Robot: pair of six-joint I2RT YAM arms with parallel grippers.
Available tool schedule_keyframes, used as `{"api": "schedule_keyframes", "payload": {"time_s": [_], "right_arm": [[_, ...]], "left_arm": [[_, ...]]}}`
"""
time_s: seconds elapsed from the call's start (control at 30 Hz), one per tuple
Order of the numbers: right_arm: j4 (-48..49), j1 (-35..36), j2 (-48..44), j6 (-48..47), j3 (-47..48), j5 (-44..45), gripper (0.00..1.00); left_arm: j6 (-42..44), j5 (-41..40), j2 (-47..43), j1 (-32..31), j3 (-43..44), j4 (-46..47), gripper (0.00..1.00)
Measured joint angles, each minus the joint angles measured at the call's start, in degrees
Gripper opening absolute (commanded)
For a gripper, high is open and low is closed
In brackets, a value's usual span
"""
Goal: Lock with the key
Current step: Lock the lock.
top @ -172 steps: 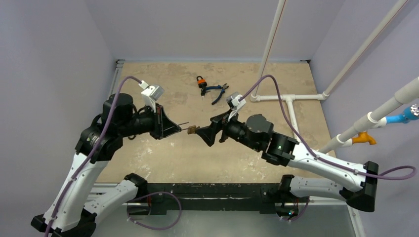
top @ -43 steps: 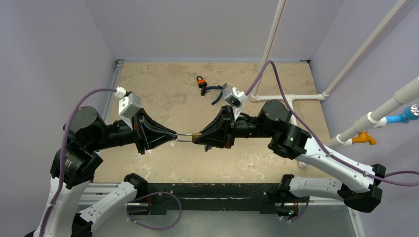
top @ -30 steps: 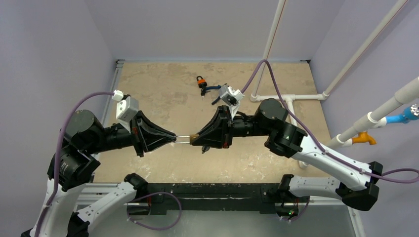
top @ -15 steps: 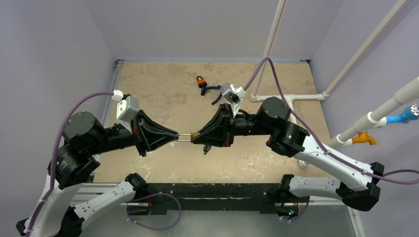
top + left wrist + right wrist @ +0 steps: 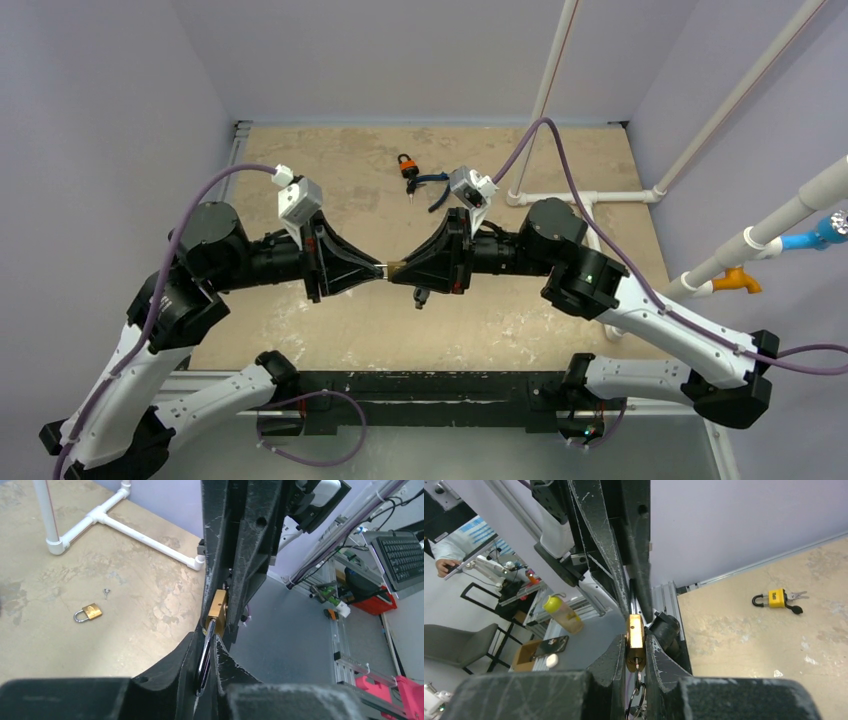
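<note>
A brass padlock [image 5: 634,630] is clamped between my right gripper's [image 5: 635,638] fingers, held above the table. A key [image 5: 637,665] sits in its keyhole, and its ring [image 5: 634,704] hangs between the fingers. My left gripper [image 5: 207,634] is shut on the padlock's silver shackle [image 5: 204,652], tip to tip with the right gripper. In the left wrist view the brass body [image 5: 218,611] touches the left fingertips. From the top, both grippers [image 5: 381,270] [image 5: 398,269] meet at mid-table with almost no shackle showing between them.
An orange-and-black padlock [image 5: 404,165] and blue pliers [image 5: 441,185] lie at the back of the table. White PVC pipe [image 5: 580,197] runs along the back right. A small brass padlock [image 5: 89,613] and a yellow padlock with keys [image 5: 777,598] lie on the table.
My left gripper has moved right, up against the right gripper. The stretch of bare shackle seen between them earlier has closed up into the padlock body. The right arm has moved up and sideways, and its gripper has closed.
</note>
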Motion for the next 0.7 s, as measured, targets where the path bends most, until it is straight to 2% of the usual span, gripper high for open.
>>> {"api": "schedule_keyframes", "payload": {"time_s": [0.13, 0.17, 0.3, 0.33, 0.4, 0.53, 0.7], "right_arm": [[-0.68, -0.46, -0.33, -0.11, -0.28, -0.61, 0.0], [-0.37, -0.39, -0.46, -0.13, -0.28, -0.79, 0.04], [0.33, -0.72, -0.85, -0.33, -0.68, -1.29, 0.51], [0.7, -1.07, -1.11, -0.33, -1.14, -0.92, 0.6], [1.31, -2.4, -2.21, -0.81, -2.38, -0.09, 0.7], [2.56, -6.21, -4.9, -1.16, -5.25, -0.24, 0.74], [4.24, -10.14, -7.26, -1.25, -8.94, -3.28, 0.75]], "left_arm": [[-0.24, 2.34, 0.2, -0.04, -0.02, 0.13, 0.0], [-0.28, 2.84, -0.04, -0.13, -0.02, 0.31, 0.0], [-0.52, 3.19, -0.52, -0.31, -0.35, 0.96, 0.0], [-0.72, 2.62, -0.55, -0.31, -0.42, 0.52, 0.0], [-0.83, 1.7, -0.48, -0.26, -0.59, -0.59, 0.0], [-1.22, 0.48, -0.48, 0.66, -0.7, -2.54, 0.0], [-1.25, 0.44, -0.9, 2.97, -0.7, -3.72, 0.0]]}}
